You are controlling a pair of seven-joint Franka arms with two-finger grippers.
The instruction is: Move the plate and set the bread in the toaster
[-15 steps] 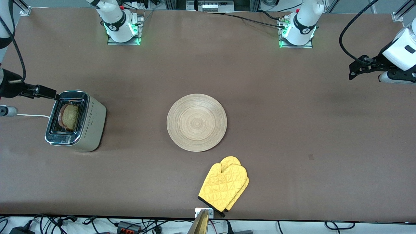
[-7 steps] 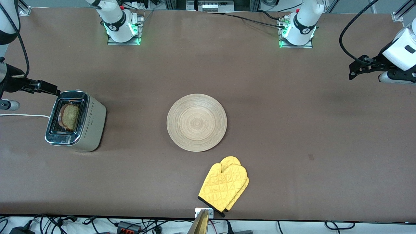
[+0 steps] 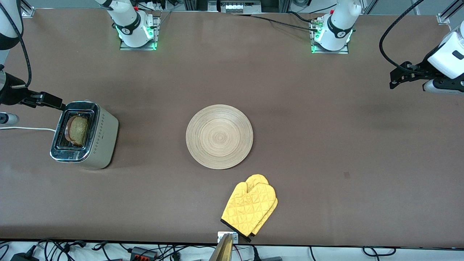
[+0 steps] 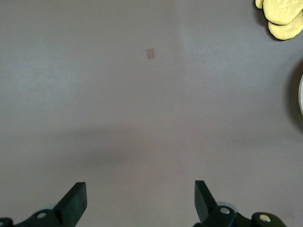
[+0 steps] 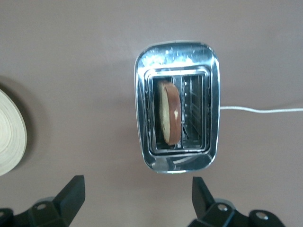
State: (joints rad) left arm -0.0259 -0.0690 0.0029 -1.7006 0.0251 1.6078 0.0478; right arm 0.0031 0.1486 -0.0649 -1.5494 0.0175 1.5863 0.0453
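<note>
I am holding my right gripper with its black fingers spread wide and nothing between them, up in the air over the table at the right arm's end, just beside the boxy two-slot toaster with the shiny chrome top and brushed silver-beige sides. The square slice of light brown bread with a darker crust is sitting on edge in one slot, leaning a little, its top poking out and its flat faces running along the toaster's long axis, which is pointing roughly toward the front camera. I judge the loading done, so the thing to do well is pulling clear upward without brushing the chrome rim or the white cord. My left gripper is waiting, equally spread and empty, over bare table at the left arm's end. The round pale wooden plate with ring grain is lying flat mid-table, the yellow quilted oven mitt nearer the camera
</note>
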